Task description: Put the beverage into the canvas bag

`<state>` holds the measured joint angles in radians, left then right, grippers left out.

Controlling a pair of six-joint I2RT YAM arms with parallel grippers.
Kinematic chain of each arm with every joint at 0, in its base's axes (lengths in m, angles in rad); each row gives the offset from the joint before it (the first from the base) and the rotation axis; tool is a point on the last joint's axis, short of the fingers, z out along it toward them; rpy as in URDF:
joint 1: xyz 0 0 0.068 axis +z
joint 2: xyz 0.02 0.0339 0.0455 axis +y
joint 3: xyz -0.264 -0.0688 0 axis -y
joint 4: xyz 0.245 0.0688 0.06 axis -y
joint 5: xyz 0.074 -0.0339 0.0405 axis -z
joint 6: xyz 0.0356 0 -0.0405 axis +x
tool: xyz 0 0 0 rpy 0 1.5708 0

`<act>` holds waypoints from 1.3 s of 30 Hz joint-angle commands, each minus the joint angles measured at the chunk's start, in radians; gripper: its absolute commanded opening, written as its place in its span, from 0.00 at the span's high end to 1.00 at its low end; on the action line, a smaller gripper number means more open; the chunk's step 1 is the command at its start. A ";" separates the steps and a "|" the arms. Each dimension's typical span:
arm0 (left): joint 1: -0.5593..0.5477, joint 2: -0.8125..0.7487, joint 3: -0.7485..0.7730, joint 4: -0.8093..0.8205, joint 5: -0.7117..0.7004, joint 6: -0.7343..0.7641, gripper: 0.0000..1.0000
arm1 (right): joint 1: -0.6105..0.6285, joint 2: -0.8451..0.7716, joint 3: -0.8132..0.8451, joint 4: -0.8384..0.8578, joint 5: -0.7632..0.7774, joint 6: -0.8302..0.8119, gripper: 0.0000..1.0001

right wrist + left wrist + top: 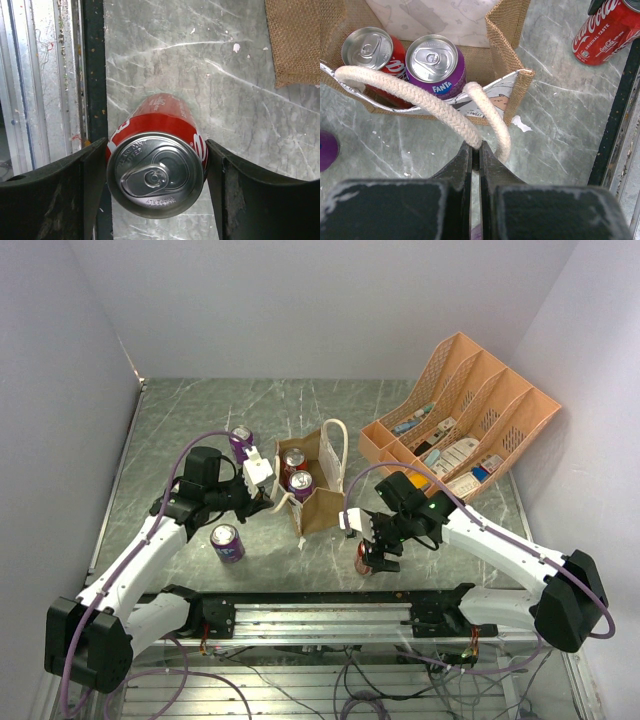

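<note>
The left gripper [476, 150] clamps the cream rope handle [410, 95] of the tan canvas bag [506, 35]; the right gripper [156, 167] flanks a red cola can [160, 112], grip unclear.

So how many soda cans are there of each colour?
Purple cans: 3 (one inside the canvas bag, two on the table)
Red cans: 2 (one inside the bag, one between the right fingers)
Total: 5
</note>
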<state>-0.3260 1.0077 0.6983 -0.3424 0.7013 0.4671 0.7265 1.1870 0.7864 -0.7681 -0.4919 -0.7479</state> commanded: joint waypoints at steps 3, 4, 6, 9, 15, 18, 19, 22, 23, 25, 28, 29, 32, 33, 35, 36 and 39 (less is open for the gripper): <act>0.004 -0.030 -0.001 0.003 0.021 0.024 0.93 | 0.001 -0.021 -0.022 0.059 -0.015 0.017 0.34; 0.004 -0.028 0.001 0.000 0.023 0.030 0.93 | 0.000 -0.025 -0.020 0.056 -0.014 0.019 0.37; 0.004 -0.028 -0.008 0.014 0.023 0.025 0.93 | -0.001 -0.034 -0.021 0.064 -0.007 0.020 0.43; 0.004 -0.039 -0.003 0.001 0.023 0.038 0.93 | -0.001 -0.039 -0.008 0.072 0.005 0.025 0.49; 0.004 -0.025 0.009 -0.009 0.018 0.048 0.93 | 0.000 -0.026 0.052 0.061 0.006 -0.018 0.58; 0.004 -0.025 0.003 -0.007 0.014 0.050 0.93 | 0.001 0.002 0.127 0.016 -0.018 -0.030 0.61; 0.004 -0.025 0.000 -0.007 0.013 0.051 0.93 | 0.001 0.010 0.149 0.013 -0.021 -0.030 0.61; 0.004 -0.038 -0.008 -0.012 0.009 0.065 0.93 | 0.001 0.029 0.207 -0.013 -0.049 -0.027 0.63; 0.004 -0.035 -0.009 -0.011 0.007 0.066 0.93 | 0.002 0.034 0.243 -0.023 -0.061 -0.027 0.64; 0.004 -0.027 -0.006 -0.011 0.007 0.067 0.93 | 0.002 0.040 0.289 -0.035 -0.084 -0.028 0.65; 0.004 -0.019 0.003 -0.015 0.005 0.070 0.93 | 0.003 0.049 0.376 -0.067 -0.119 -0.028 0.66; 0.004 -0.014 0.006 -0.016 0.004 0.072 0.93 | 0.003 0.052 0.399 -0.076 -0.130 -0.028 0.66; 0.004 -0.001 0.016 -0.023 0.006 0.073 0.93 | 0.002 0.053 0.465 -0.078 -0.156 -0.021 0.67; 0.004 -0.003 0.017 -0.025 0.007 0.073 0.93 | 0.004 0.056 0.486 -0.076 -0.158 -0.015 0.67; 0.004 -0.006 0.012 -0.013 0.008 0.067 0.93 | 0.004 0.057 0.523 -0.065 -0.164 -0.002 0.68; 0.003 -0.007 0.009 -0.008 0.011 0.063 0.93 | 0.004 0.057 0.539 -0.055 -0.167 0.005 0.68; 0.004 -0.020 0.005 -0.013 0.017 0.067 0.93 | 0.005 0.059 0.582 -0.007 -0.166 0.040 0.69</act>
<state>-0.3260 1.0042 0.6979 -0.3523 0.6998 0.5163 0.7277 1.2514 1.2922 -0.8585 -0.6106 -0.7509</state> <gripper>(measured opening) 0.098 0.664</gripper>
